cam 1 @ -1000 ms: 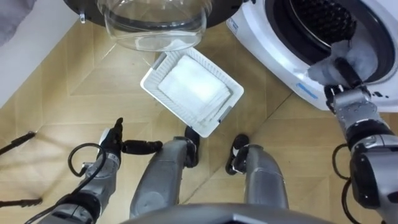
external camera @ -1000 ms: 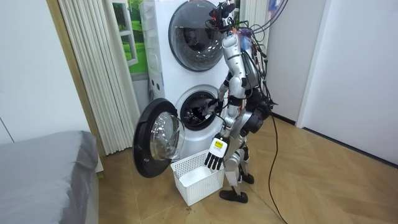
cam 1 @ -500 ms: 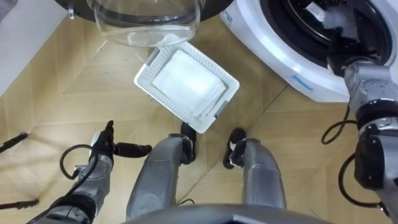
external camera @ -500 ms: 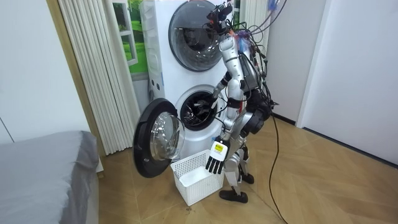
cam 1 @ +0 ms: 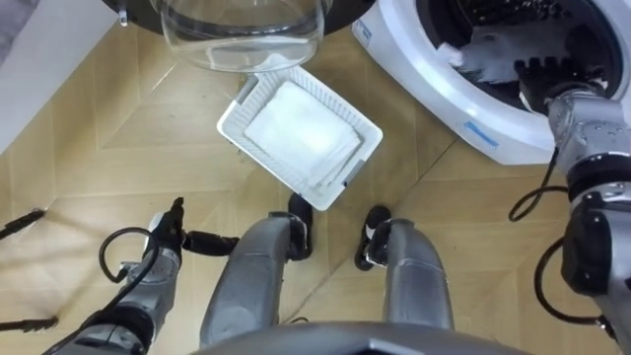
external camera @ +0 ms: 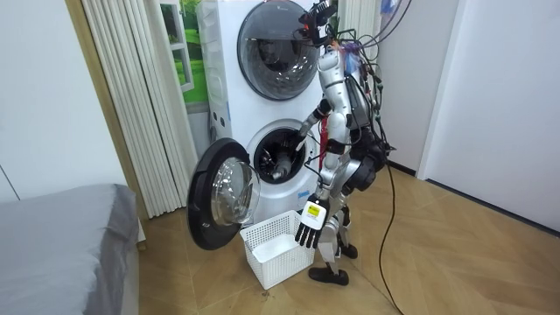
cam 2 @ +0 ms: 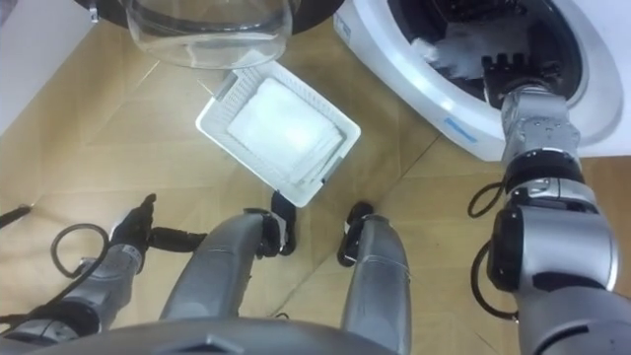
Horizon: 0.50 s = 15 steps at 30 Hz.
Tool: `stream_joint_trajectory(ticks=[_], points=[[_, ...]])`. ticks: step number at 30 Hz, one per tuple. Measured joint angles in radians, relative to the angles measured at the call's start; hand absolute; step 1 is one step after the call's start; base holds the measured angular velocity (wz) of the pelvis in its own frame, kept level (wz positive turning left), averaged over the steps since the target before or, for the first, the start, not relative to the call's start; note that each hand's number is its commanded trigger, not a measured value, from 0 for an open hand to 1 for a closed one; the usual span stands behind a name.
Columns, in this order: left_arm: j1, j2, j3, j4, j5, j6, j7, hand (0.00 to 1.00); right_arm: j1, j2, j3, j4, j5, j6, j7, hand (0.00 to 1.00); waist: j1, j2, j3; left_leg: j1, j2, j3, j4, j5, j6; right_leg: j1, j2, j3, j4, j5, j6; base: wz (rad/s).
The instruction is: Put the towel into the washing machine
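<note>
A pale towel [cam 1: 480, 57] lies bunched just inside the dark drum mouth of the lower washing machine [cam 1: 463, 123], against its left rim. My right hand [cam 1: 548, 81] is in the drum opening right beside the towel, fingers straight and apart from the cloth; the right eye view shows that hand [cam 2: 510, 71] and towel [cam 2: 441, 51] the same way. My left hand [cam 1: 166, 230] hangs low at my left side, open and empty. In the room view I stand facing the machine [external camera: 278, 157], right arm reaching into it, left hand [external camera: 311, 226] hanging down.
A white slatted basket [cam 1: 367, 130] sits on the wood floor before my feet. The machine's round glass door [cam 1: 242, 35] stands swung open to the left. A second machine [external camera: 276, 48] is stacked above. Curtains and a grey bed [external camera: 61, 245] are at the room view's left.
My right hand, shut on the towel at the drum's rim a second ago, went into the drum and opened. The towel now lies inside. The left arm hardly moved.
</note>
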Motion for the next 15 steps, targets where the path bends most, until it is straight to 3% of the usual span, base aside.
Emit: stream_joint_trajectory(ticks=[5, 11, 15], points=[[-0.004, 0.000, 0.002, 0.004, 0.002, 0.000, -0.012, 0.00, 0.021, 0.000, 0.001, 0.036, 0.000, -0.008, 0.037, 0.00, 0.012, 0.003, 0.0001, 0.040, 0.000, 0.001, -0.018, 0.000, -0.001, 0.039, 0.002, -0.001, -0.025, 0.000, 0.001, 0.00], [-0.001, 0.003, 0.021, 0.036, 0.001, 0.003, -0.040, 0.00, 0.068, 0.000, 0.001, 0.082, -0.011, -0.007, 0.097, 0.00, 0.032, 0.023, 0.0007, 0.127, 0.000, -0.002, -0.076, -0.002, -0.005, 0.131, 0.016, -0.005, -0.086, 0.006, 0.009, 0.00], [0.017, 0.006, 0.040, 0.059, 0.002, 0.007, -0.060, 0.00, 0.151, 0.006, 0.001, 0.116, -0.015, -0.006, 0.160, 0.00, 0.029, 0.029, -0.0014, 0.218, 0.000, -0.015, -0.140, 0.003, -0.011, 0.236, 0.025, -0.038, -0.172, 0.020, 0.013, 0.04]])
